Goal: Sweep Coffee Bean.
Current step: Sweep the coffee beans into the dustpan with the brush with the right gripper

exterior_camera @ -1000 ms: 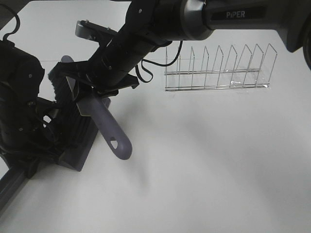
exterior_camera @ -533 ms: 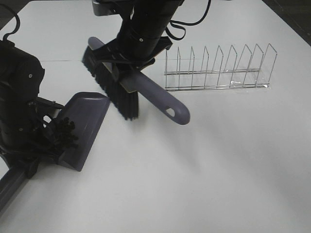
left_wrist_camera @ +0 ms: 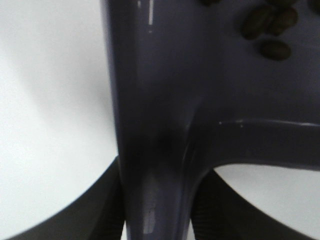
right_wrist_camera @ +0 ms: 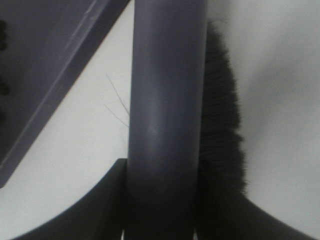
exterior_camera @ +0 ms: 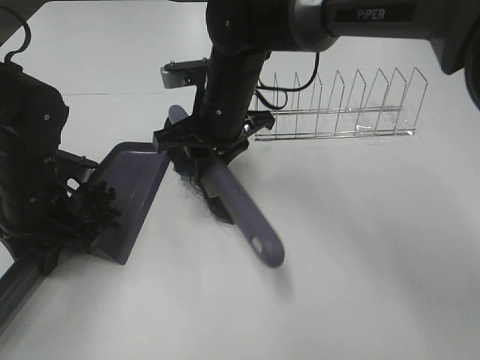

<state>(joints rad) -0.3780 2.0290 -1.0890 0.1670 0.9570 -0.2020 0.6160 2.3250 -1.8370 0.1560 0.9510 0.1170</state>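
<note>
And here we go: the right gripper (exterior_camera: 204, 146) is clamped tight on the purple brush (exterior_camera: 244, 217), gripping the handle close to the head. In the right wrist view we see the jaws pressed against both sides of the handle. The brush sits low and tilted, with its black bristles (exterior_camera: 196, 187) down on the white table (exterior_camera: 360, 255). They are just beside the open lip of the dustpan (exterior_camera: 135, 176). The free end of the handle, the one with the hanging hole, points away from the pan toward the near edge of the table.

Over on the other side, the left gripper (left_wrist_camera: 155, 220) is closed around the dustpan's own handle. We catch its dark fingers (left_wrist_camera: 75, 215) flanking that handle on either side.

And the coffee bean (exterior_camera: 96, 210)? We find it inside the dustpan, a dark cluster heaped at the back near the left arm. In the left wrist view a few beans rest on the pan floor.

Behind it all stands the wire rack (exterior_camera: 337, 105), upright on the table and well apart from the pan.
</note>
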